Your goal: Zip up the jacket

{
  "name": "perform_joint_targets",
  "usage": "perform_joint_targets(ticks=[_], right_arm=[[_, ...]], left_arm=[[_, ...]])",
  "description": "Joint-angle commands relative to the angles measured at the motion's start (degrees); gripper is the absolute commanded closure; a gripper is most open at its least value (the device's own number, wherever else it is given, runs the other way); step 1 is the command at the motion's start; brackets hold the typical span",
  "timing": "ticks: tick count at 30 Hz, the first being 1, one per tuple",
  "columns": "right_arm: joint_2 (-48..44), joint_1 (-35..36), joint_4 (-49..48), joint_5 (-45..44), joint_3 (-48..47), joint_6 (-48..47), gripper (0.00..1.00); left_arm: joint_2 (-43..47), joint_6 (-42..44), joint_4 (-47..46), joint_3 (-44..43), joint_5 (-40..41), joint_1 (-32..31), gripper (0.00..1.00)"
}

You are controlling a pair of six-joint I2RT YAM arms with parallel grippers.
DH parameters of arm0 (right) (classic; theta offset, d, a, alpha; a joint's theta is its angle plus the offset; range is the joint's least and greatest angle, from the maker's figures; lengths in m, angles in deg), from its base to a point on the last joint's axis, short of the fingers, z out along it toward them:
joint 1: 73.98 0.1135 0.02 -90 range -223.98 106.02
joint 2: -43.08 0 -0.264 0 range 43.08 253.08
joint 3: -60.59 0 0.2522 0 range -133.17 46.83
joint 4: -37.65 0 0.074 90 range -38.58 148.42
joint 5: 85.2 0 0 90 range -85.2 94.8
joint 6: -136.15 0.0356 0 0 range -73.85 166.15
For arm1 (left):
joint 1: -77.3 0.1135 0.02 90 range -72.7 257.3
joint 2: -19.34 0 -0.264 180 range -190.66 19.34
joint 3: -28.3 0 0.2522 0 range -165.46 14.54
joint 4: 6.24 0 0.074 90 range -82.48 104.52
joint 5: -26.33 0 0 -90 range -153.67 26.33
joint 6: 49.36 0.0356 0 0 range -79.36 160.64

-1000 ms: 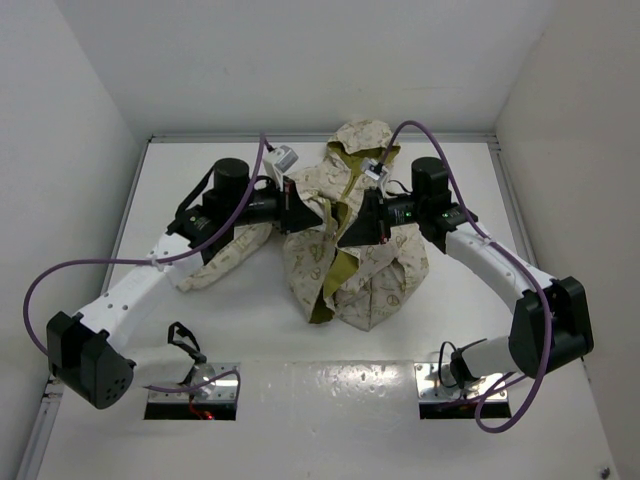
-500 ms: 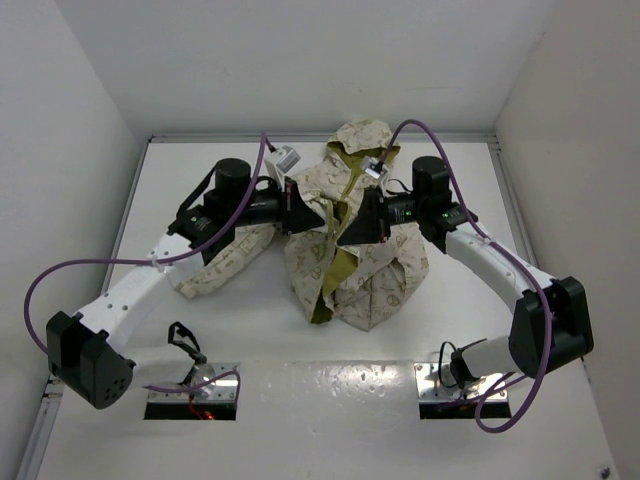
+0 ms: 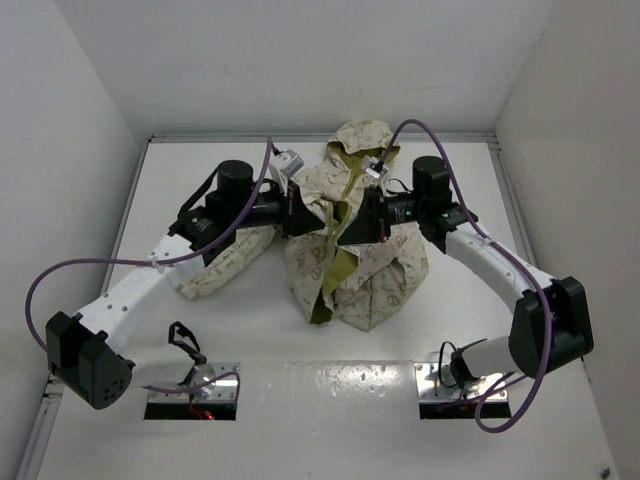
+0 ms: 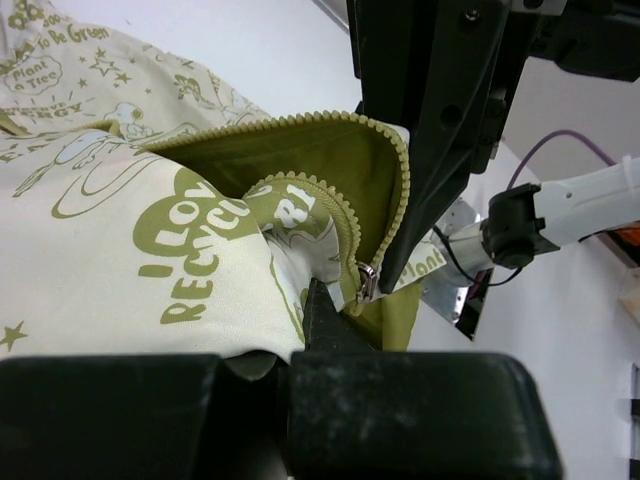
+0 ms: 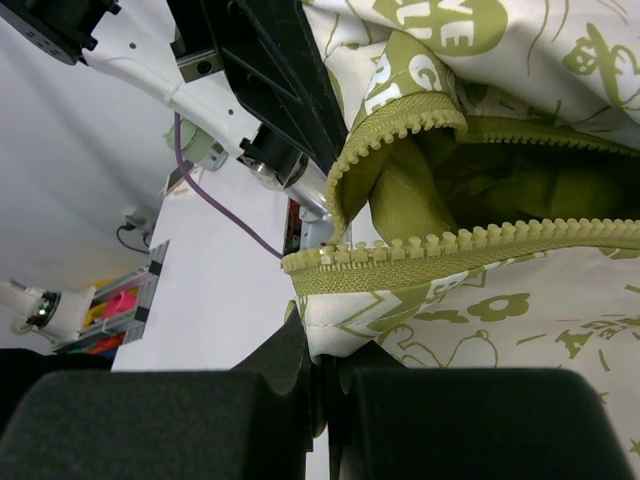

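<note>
The left arm (image 3: 150, 280) has edged a little to the right since half a second ago, bringing the left tool (image 3: 316, 214) closer to the right tool (image 3: 346, 232); the right arm (image 3: 490, 262) and the jacket (image 3: 372, 285) lie as before.

The jacket is bunched in a mound at the middle of the white tabletop (image 3: 300, 400), its hood just short of the far edge and one sleeve trailing left beneath the left arm. Walls close the tabletop on the left, right and far sides. Bare surface shows along the near side between the two arm bases, and in both far corners. The two tools are near each other over the jacket's open front, with only a narrow gap of fabric between them.

Both arms reach in from the near corners, elbows out wide, wrists turned inward so the tools face each other.

The left wrist view shows the left tool (image 4: 325, 325) pinched on the jacket's front edge just beside the metal zipper slider (image 4: 367, 283); both fingers show (image 4: 320, 305), with the cloth between them. In the right wrist view the right tool (image 5: 318, 375) is clamped on the opposite front edge, right below the end of the olive zipper tape (image 5: 330, 262).

Counted: one jacket, one slider, two rows of zipper teeth apart from each other and unjoined, two arms, two tools, and two purple cables (image 3: 60, 270).
</note>
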Motion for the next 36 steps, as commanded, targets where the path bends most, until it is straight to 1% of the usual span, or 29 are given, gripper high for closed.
perform_joint_targets(ticks=[1, 4, 10, 13, 16, 22, 25, 27, 28, 29, 30, 33, 34, 35, 36], right_arm=[[-0.2, -0.5, -2.9, 0.0, -0.5, 0.5, 1.00], [-0.4, -0.5, -4.1, 0.1, -0.2, 1.1, 1.00], [-0.5, -0.6, -3.1, 0.3, -0.1, 0.3, 1.00], [-0.7, -0.6, -2.7, 0.4, 0.1, 0.0, 1.00], [-0.4, -0.3, -2.8, 0.6, -0.3, -0.3, 1.00], [-1.1, 0.5, -2.4, 1.4, -1.0, -1.1, 1.00], [-1.1, 0.6, 2.8, 1.7, -2.0, -5.8, 1.00], [-1.1, 1.1, 6.5, 1.9, -3.3, -11.9, 1.00], [-1.3, 1.1, 11.6, 1.8, -3.4, -13.9, 1.00], [-1.8, 1.7, 13.5, 1.6, -4.1, -17.0, 1.00], [-1.8, 2.2, 17.3, 1.3, -4.1, -18.5, 1.00], [-2.3, 3.0, 17.7, 1.0, -3.5, -19.5, 1.00], [-2.2, 2.9, 17.5, 0.8, -3.5, -19.5, 1.00], [-2.3, 3.0, 17.6, 0.6, -3.5, -19.4, 1.00], [-2.3, 2.9, 17.3, 0.4, -3.9, -19.4, 1.00]], left_arm=[[3.0, 5.9, 0.9, -1.7, -0.2, -1.6, 1.00], [4.3, 9.2, 3.1, -1.1, 1.3, -2.2, 1.00], [6.3, 13.7, 3.6, 0.0, 1.8, -2.7, 1.00], [6.3, 15.3, 4.1, 0.0, 2.9, -3.7, 1.00], [4.5, 16.9, 7.9, -1.5, 4.7, -5.2, 1.00], [3.3, 17.4, 8.4, -2.2, 5.2, -6.2, 1.00], [3.3, 18.5, 8.4, -2.2, 3.9, -6.7, 1.00], [3.3, 18.5, 8.4, -2.2, 3.9, -6.7, 1.00], [3.3, 18.5, 8.4, -2.2, 3.9, -6.7, 1.00], [3.3, 18.5, 8.4, -2.8, 3.9, -6.7, 0.99], [3.3, 17.9, 8.4, -2.8, 3.9, -6.7, 0.92], [3.3, 16.5, 7.2, -2.2, 1.2, -5.7, 0.91], [3.3, 16.5, 7.2, -2.2, -1.3, -5.7, 0.91], [3.3, 16.5, 7.2, -1.7, -2.0, -5.7, 0.91], [3.3, 16.5, 7.2, -1.2, -2.0, -5.7, 0.93]])
